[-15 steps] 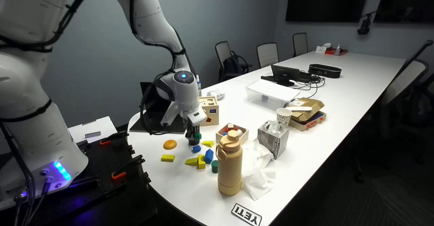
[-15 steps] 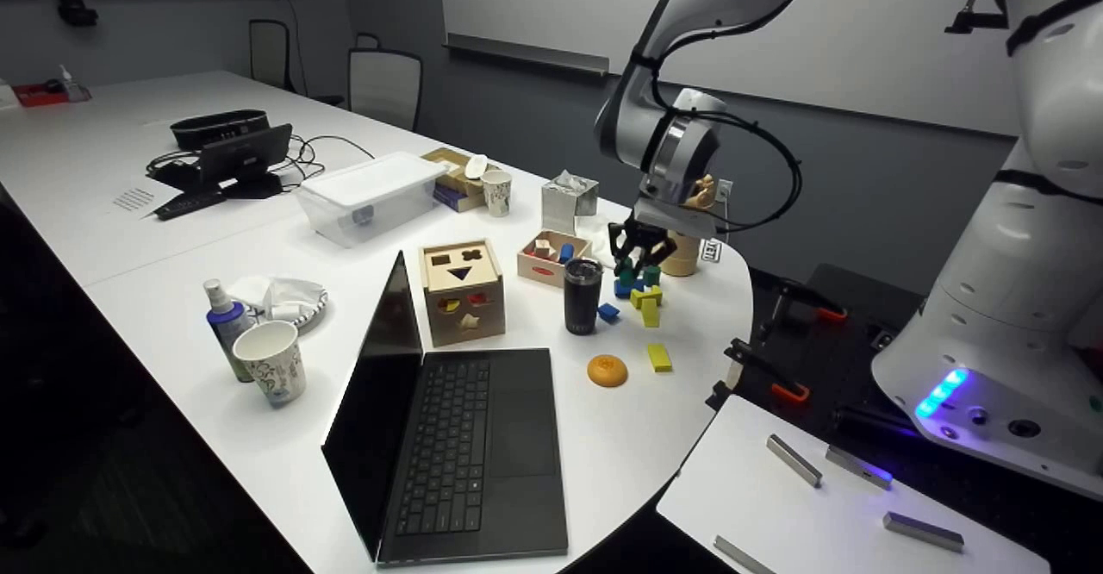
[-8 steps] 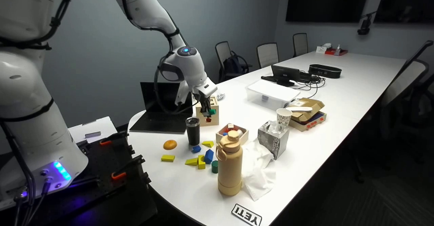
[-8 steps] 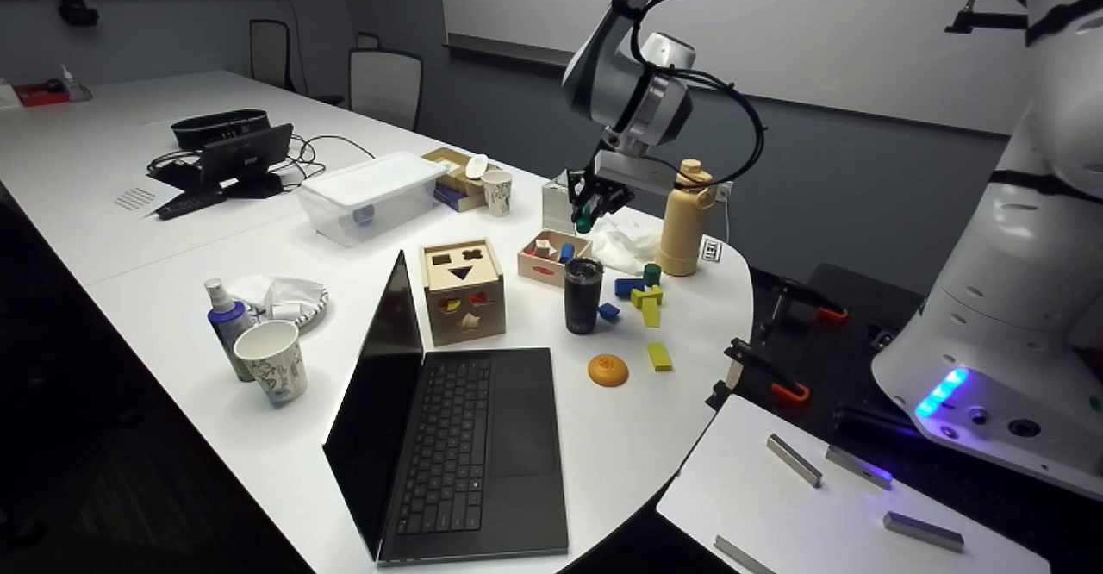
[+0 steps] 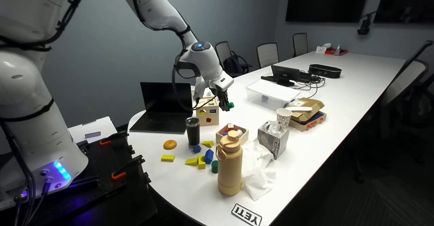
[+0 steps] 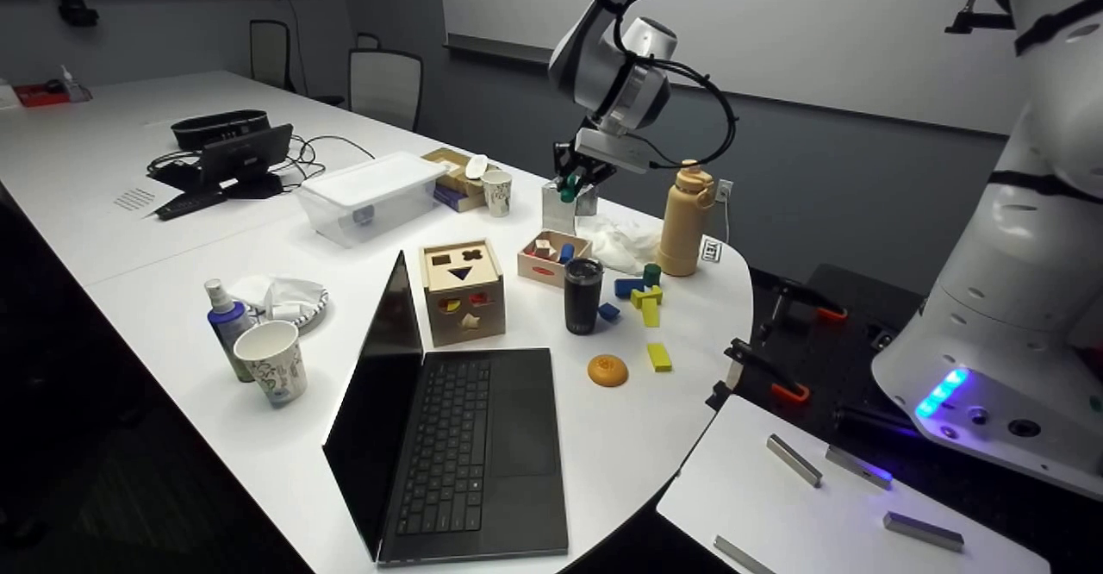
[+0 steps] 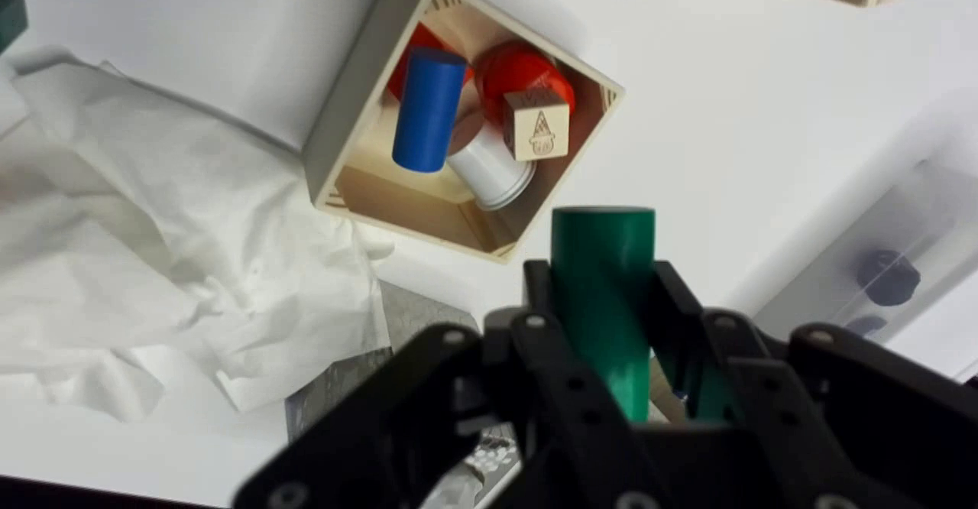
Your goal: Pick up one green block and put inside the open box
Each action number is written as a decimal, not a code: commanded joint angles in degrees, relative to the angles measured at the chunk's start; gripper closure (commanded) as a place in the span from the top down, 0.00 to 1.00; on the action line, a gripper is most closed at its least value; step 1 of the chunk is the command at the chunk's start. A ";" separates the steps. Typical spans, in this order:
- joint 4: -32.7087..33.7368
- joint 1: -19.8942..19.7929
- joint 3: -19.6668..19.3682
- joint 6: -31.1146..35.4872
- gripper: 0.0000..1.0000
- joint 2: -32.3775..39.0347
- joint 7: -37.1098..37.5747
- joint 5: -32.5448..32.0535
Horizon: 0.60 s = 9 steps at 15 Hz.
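Now, gripper (image 7: pixel 602 287): closed to the width of the green block (image 7: pixel 603 238), gripping it.
Green block: aloft near the box (image 6: pixel 541 270); whether squarely above is unclear.
Box: in from the rounded edge of the table (image 5: pixel 190 192).
Blue cylinder (image 7: pixel 429 111): best avoided; aim for bare space beside it, lower inside, release gently.

The long white bench (image 5: pixel 190 185) is bright in both exterior views, the grey walls (image 5: pixel 234 12) dim. In an exterior view a blue light strip (image 5: pixel 62 170) glows at lower left; the lower right is almost black. In the wrist view soft shadows edge the open pale wooden box (image 7: pixel 361 73); the black jointed hand (image 7: pixel 602 280) looks blurred.
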 commanded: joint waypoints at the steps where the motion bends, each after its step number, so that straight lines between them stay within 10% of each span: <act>1: 5.84 1.92 -2.74 0.57 0.08 5.34 4.29 -1.93; 9: 12.66 0.89 -3.95 0.15 0.08 14.97 15.18 -9.97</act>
